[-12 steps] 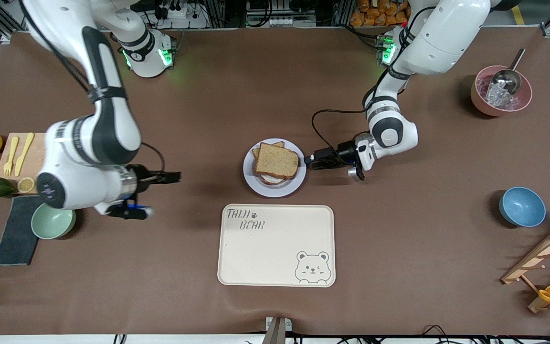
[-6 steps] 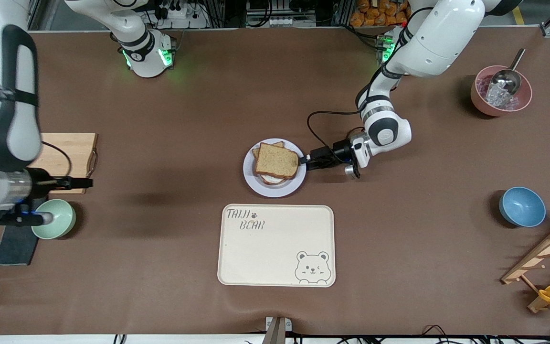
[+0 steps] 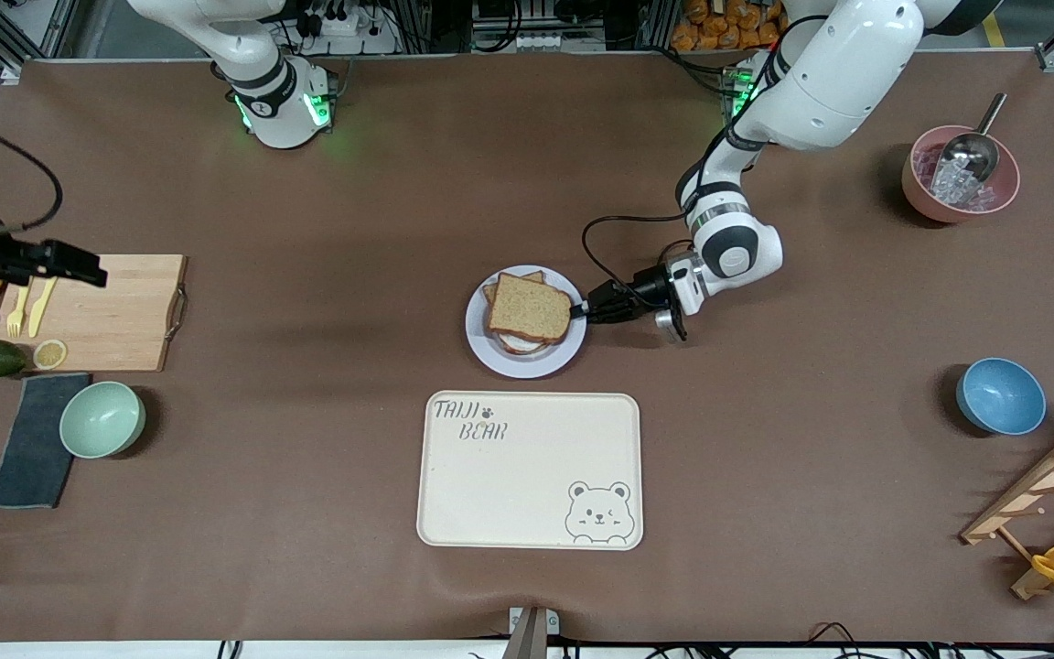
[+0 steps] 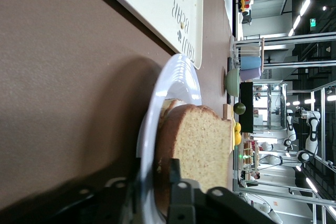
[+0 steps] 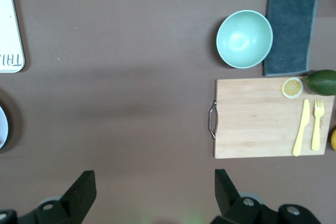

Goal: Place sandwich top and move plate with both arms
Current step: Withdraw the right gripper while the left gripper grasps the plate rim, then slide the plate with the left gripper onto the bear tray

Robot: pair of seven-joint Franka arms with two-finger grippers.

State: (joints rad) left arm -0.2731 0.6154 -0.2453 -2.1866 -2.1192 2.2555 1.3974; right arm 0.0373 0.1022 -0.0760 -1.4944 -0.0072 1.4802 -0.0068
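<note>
Retreating since a second ago, the right tool (image 3: 79,265) is now hanging at the front view's left edge over the wooden cutting board (image 3: 115,316), while the left tool (image 3: 582,311) is closing on the round pale lavender plate (image 3: 527,366) at mid-frame; the brown wholemeal bread slice (image 3: 530,307) is lying on it.

Left wrist view: its jaws are straddling the rim, closing.

Right wrist view: its fingers (image 5: 81,192) are spreading wide, empty.

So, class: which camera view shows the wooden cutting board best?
The right wrist view: the wooden cutting board appears whole from above, metal handle included. In the front view the right gripper hangs over one corner of it. The left wrist view shows only a sliver of it, past the plate.
</note>
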